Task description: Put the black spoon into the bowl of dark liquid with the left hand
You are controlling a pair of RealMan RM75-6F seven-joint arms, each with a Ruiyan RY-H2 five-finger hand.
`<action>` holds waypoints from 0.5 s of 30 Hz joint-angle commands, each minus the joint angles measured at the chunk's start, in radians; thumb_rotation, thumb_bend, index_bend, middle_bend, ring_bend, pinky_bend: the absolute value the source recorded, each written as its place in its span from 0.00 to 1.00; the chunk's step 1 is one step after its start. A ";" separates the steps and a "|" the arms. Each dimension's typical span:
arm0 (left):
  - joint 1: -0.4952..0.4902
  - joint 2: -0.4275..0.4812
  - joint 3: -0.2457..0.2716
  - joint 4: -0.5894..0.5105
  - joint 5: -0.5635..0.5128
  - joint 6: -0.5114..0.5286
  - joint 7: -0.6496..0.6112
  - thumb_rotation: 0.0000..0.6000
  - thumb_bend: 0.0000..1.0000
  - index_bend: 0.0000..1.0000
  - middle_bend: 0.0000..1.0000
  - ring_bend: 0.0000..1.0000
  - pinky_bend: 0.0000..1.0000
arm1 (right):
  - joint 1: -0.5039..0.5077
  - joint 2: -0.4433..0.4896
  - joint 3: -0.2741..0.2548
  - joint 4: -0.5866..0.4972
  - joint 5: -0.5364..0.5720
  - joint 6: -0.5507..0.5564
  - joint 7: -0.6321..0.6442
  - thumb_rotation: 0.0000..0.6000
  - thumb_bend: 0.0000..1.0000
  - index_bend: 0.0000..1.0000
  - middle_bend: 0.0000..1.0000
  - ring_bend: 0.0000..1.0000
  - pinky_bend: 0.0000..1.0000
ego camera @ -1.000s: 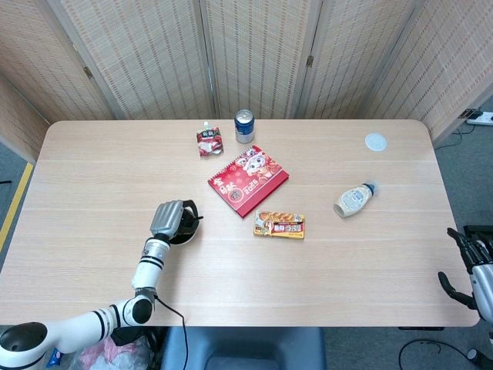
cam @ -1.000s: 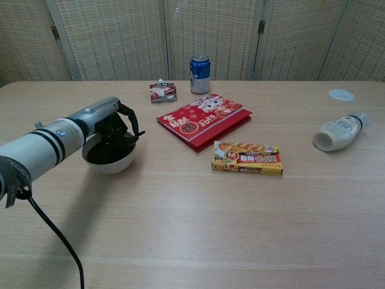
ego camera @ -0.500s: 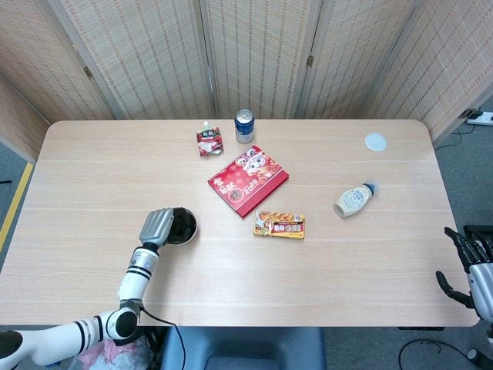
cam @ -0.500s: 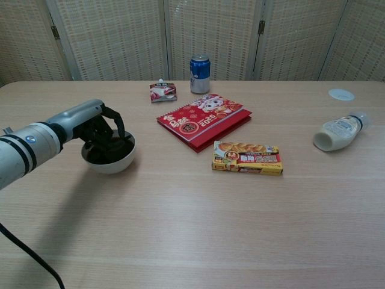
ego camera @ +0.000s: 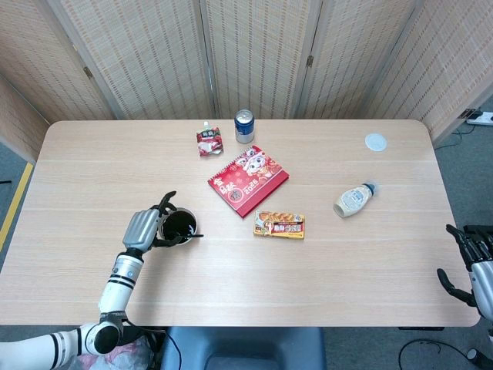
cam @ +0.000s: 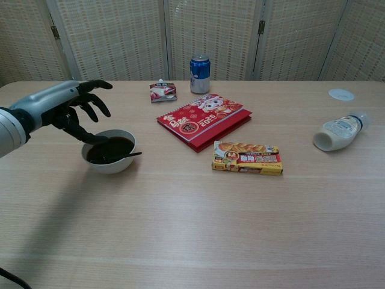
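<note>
The white bowl of dark liquid [ego camera: 179,227] [cam: 110,151] stands at the table's left. The black spoon [cam: 123,157] [ego camera: 191,234] lies in it, its handle sticking out over the rim toward the right. My left hand [ego camera: 144,226] [cam: 72,108] hovers just left of the bowl with its fingers spread and nothing in them. My right hand [ego camera: 471,265] hangs off the table's right edge, fingers apart and empty; the chest view does not show it.
A red booklet [ego camera: 248,179] lies mid-table with a yellow snack box [ego camera: 280,225] in front of it. A blue can [ego camera: 244,126] and a small red packet [ego camera: 209,142] stand at the back. A white bottle [ego camera: 353,199] lies at the right near a round lid [ego camera: 375,141].
My left hand has let go of the spoon, spread its fingers and drawn back to the left of the bowl. The spoon now rests in the dark liquid.
</note>
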 commanded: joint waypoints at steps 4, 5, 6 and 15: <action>0.069 0.089 0.026 -0.058 0.072 0.115 0.030 1.00 0.22 0.08 0.27 0.26 0.40 | -0.001 0.011 0.001 -0.006 0.004 0.000 -0.006 1.00 0.29 0.04 0.18 0.21 0.12; 0.084 0.107 0.039 -0.065 0.084 0.142 0.056 1.00 0.22 0.09 0.26 0.25 0.40 | -0.002 0.015 0.001 -0.009 0.007 -0.003 -0.007 1.00 0.29 0.04 0.18 0.21 0.12; 0.096 0.119 0.049 -0.070 0.096 0.165 0.076 1.00 0.22 0.11 0.25 0.25 0.39 | -0.002 0.018 0.000 -0.012 0.009 -0.006 -0.007 1.00 0.29 0.04 0.18 0.21 0.12; 0.252 0.223 0.161 -0.115 0.196 0.358 0.149 1.00 0.22 0.16 0.22 0.22 0.33 | 0.002 0.036 -0.018 -0.021 0.003 -0.037 0.002 1.00 0.30 0.04 0.18 0.21 0.12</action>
